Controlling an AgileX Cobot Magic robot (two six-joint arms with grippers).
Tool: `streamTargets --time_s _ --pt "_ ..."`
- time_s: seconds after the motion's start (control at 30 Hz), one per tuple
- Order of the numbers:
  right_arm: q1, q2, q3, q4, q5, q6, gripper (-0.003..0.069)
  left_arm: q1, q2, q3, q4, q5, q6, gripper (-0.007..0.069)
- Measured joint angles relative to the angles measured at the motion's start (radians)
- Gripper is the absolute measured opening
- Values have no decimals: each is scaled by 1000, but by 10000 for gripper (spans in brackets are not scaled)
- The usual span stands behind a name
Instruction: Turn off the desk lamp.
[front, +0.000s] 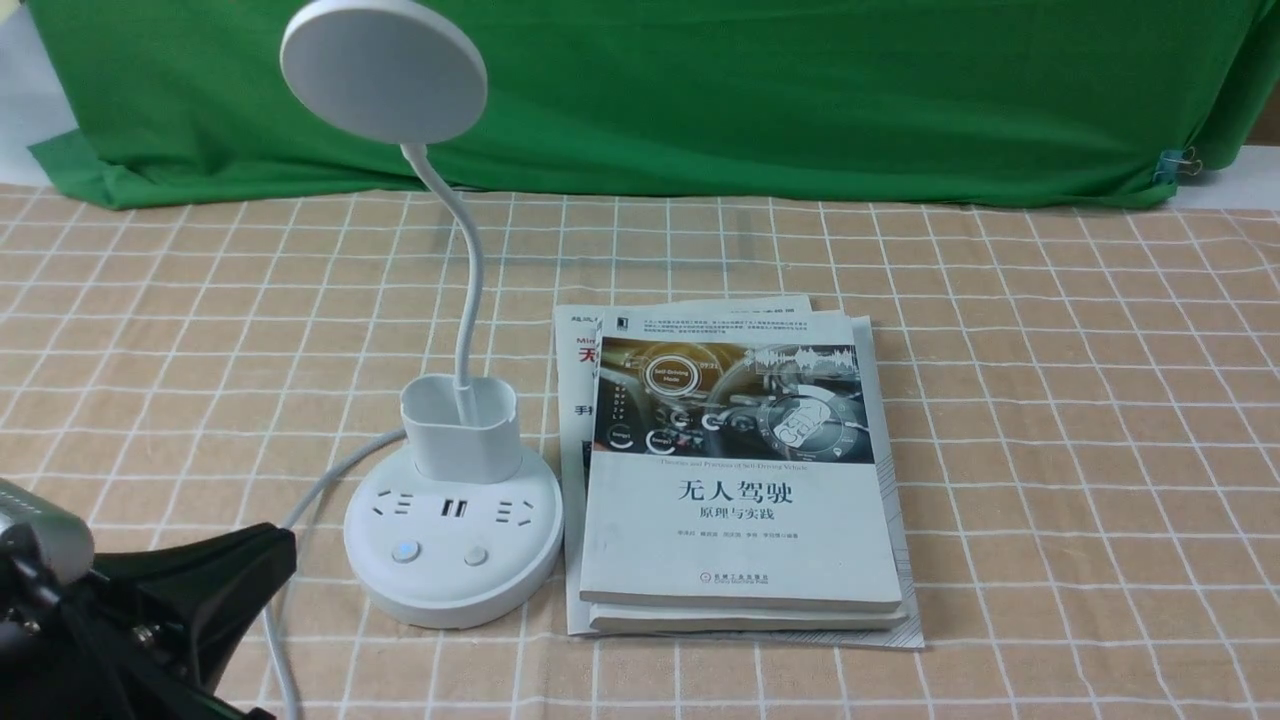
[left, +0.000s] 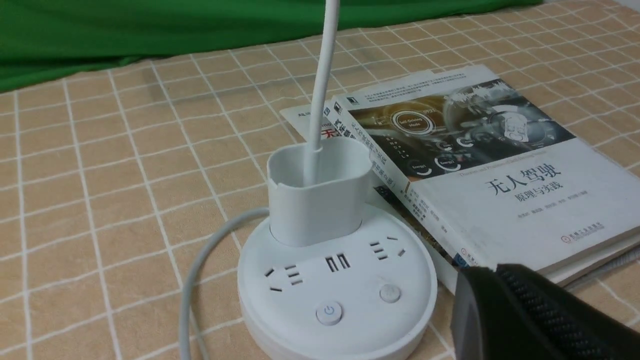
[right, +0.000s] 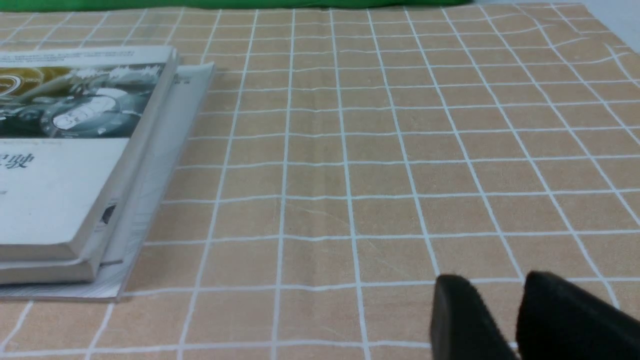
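Left pincer (front: 255, 558) low over the counter's (front: 1050, 450) near-left corner, tip pointing toward the desk lamp (front: 460, 435) — jaw spacing unreadable, lamp just left of the books (front: 740, 500), right pincer (right: 505, 315) narrowly parted.

Your white desk lamp (front: 458, 470) stands upright just right of the left claw (front: 262, 560), close but apart. On its round base, sockets and two buttons face you; the power button (left: 329, 313) shows a blue symbol. The bendy neck climbs from the cup holder to the disc head, high above the claw.
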Motion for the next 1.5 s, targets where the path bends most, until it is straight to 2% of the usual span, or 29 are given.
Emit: streamTargets --time_s 0.17,0.27,0.4,0.53,0.83,1.5 --pt "0 0 0 0 0 0 243 52 -99 22 -7 20 57 1" --pt "0 0 0 0 0 0 243 167 -202 58 -54 22 62 1" --pt "0 0 0 0 0 0 243 368 -344 160 -105 28 62 1" --pt "0 0 0 0 0 0 243 464 -449 233 -116 81 62 1" --pt "0 0 0 0 1 0 243 485 -569 266 -132 258 2 1" --pt "0 0 0 0 1 0 243 487 -570 266 -136 265 -1 1"
